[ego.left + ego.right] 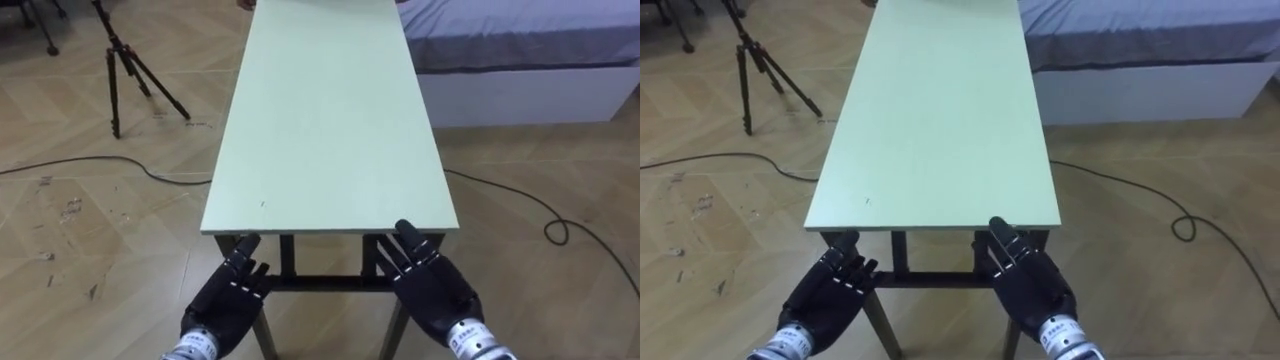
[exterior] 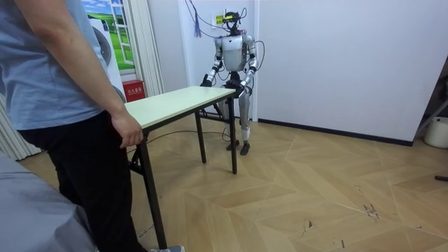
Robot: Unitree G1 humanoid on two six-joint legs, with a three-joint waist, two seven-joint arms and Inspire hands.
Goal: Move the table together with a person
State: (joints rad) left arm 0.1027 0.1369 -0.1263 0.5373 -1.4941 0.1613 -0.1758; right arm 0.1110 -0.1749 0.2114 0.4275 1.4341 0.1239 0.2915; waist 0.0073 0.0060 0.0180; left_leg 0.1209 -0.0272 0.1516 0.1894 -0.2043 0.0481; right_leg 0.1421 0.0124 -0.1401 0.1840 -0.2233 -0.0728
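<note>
The pale green rectangular table top point(image 1: 330, 120) runs out past the top edge of the eye views; the black tripod point(image 1: 125, 70) and grey-covered bed point(image 1: 510, 40) are cropped likewise. The robot's black left hand point(image 1: 228, 300) and right hand point(image 1: 435, 290) are cut at the wrists; their contact with the table cannot be told. In the room view, the blue-shirted person point(image 2: 56, 84) is cropped below the shoulders.

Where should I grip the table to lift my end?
The near short edge of the table, from below, near each corner: the flat top overhangs the legs there, and the left hand and right hand sit just beneath it, fingers straight.
</note>
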